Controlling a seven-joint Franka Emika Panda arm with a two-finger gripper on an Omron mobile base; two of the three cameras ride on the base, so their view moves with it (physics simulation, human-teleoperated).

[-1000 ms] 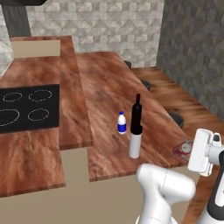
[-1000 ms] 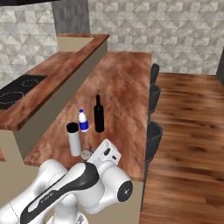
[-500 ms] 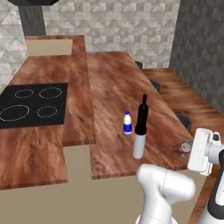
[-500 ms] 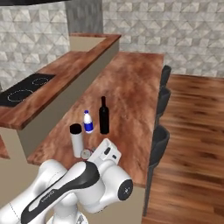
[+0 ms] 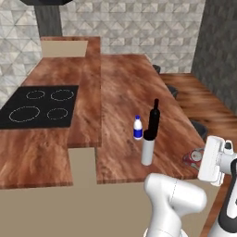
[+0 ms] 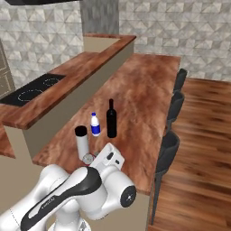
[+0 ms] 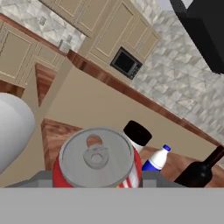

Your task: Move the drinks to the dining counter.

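The claw (image 7: 97, 186) pinches the red can (image 7: 97, 162), low centre of the hand view, just above the table (image 5: 125, 83) where three drinks stand; next it likely lowers and releases.

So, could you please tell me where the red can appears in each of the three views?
Left base view: the red can lies at lower right, partly behind the white hand.
Right base view: a small part of it peeks out at lower left, beside the hand.
Hand view: its silver top sits at bottom centre, close up.
Shared landmark: the pale-grey cylinder with black cap.
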